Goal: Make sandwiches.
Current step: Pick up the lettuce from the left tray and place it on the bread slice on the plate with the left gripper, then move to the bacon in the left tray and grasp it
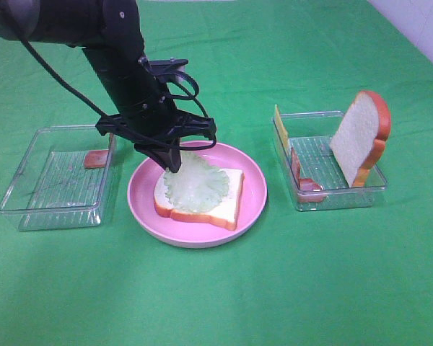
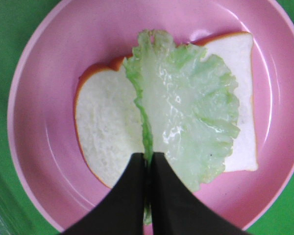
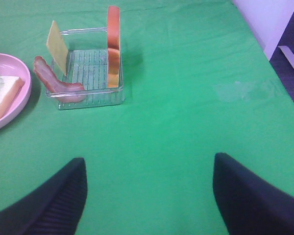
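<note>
Layer two going on: left gripper has its jaws clamped together on the edge of the pale green ruffled lettuce leaf, low over the pink round plate. Leaf lies on the white bread slice w/ orange-brown crust. In the high view it spreads from the claw twd the near side & a bit right, w/ the pinch at the slice's far-left corner. My read: just let go & it settles flat.

Left wrist cam adds what the high view hides: the leaf is curled up along the pinch line, and part of the bread is bare beside it.

Right gripper has jaws wide apart, nothing in them, over green cloth. It's the arm nearer the clear plastic tray w/ pink-red bacon strip, yellow cheese slice & 2nd bread slice on edge. Prob its pick next.
</note>
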